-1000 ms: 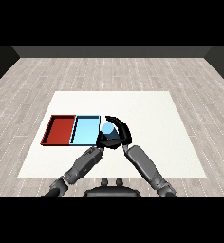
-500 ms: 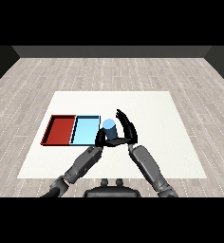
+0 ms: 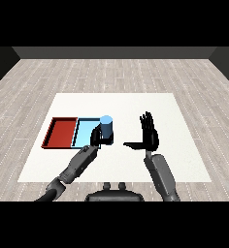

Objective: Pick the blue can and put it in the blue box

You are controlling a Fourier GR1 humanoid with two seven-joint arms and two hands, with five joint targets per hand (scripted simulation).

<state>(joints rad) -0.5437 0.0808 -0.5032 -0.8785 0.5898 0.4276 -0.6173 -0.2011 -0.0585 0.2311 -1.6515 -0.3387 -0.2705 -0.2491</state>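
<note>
Since half a second ago, your right hand (image 3: 149,135) swung off, fingers spread; left hand (image 3: 95,136) gripped blue can (image 3: 106,129) over blue tray (image 3: 86,132) edge—you wanted it nudged inward before release.

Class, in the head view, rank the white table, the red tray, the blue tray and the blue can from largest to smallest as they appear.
1. Table, by far the largest.
2. Red tray and blue tray: they look alike in size, but the left hand and the can cover part of the blue tray, so no ranking between them.
3. Blue can, smallest.
</note>
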